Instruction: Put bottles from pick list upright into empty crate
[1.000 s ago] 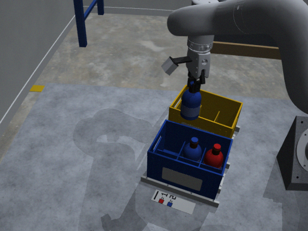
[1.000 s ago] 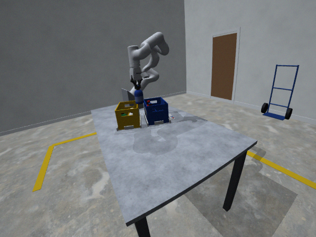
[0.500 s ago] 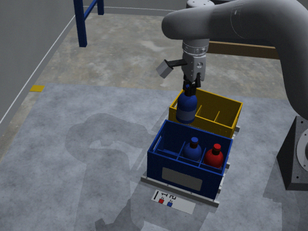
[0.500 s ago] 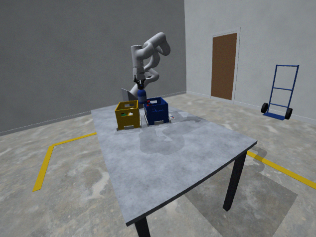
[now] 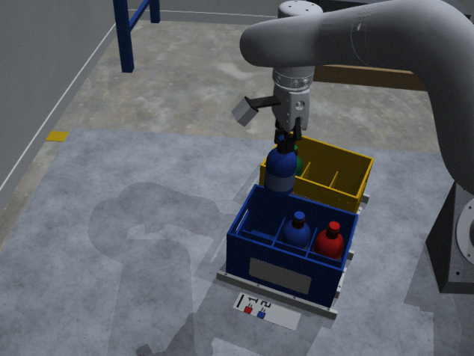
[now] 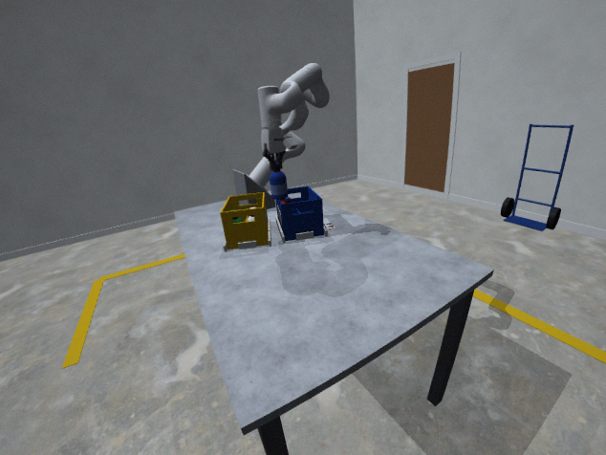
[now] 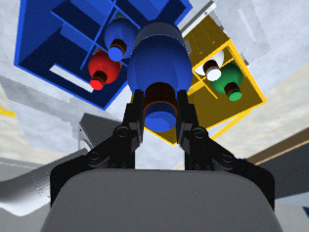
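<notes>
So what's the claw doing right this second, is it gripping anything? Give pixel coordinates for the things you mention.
Claw (image 5: pixel 286 142) (image 6: pixel 277 163) (image 7: pixel 159 101): closed on the neck of a blue bottle (image 5: pixel 280 168) (image 6: pixel 277 182) (image 7: pixel 158 68).

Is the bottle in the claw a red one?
No, the claw is closed around the neck of a blue bottle.

"1" and "2" on paper strip (image 5: pixel 281 316) (image 6: pixel 330 226)

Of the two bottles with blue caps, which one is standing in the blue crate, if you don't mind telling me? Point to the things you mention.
The blue bottle (image 5: pixel 295 232) (image 7: pixel 120 34) beside the red one; the other blue-capped bottle is in the gripper's fingers.
</notes>
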You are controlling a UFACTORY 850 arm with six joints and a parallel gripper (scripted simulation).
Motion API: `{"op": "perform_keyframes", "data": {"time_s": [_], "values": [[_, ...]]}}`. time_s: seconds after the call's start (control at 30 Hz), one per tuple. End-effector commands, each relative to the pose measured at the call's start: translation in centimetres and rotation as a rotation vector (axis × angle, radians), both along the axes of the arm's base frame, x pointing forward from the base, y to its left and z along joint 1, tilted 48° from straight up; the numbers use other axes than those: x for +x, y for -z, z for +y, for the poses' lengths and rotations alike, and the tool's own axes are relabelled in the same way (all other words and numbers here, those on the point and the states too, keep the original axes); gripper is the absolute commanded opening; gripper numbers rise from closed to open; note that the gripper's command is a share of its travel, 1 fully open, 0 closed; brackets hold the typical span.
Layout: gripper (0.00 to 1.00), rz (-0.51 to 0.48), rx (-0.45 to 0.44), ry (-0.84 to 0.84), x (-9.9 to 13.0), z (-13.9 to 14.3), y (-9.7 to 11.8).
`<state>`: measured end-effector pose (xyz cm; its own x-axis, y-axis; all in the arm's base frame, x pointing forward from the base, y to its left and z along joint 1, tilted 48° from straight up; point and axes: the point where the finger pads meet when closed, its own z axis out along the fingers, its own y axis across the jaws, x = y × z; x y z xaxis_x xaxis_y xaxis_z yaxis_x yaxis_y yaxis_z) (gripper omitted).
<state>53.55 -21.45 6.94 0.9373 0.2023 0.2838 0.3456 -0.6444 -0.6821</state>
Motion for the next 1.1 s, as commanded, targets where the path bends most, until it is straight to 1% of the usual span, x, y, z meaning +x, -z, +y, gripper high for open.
{"op": "perform_keyframes", "data": {"time_s": [0.0, 0.57, 0.77, 1.07], "values": [[0.0, -0.001, -0.001, 0.001, 0.4, 0.2, -0.4], [0.0, -0.001, -0.001, 0.001, 2.3, 1.7, -2.2], [0.0, -0.001, -0.001, 0.001, 3.3, 2.4, -3.0], [0.0, -0.001, -0.001, 0.001, 3.3, 2.4, -3.0]]}}
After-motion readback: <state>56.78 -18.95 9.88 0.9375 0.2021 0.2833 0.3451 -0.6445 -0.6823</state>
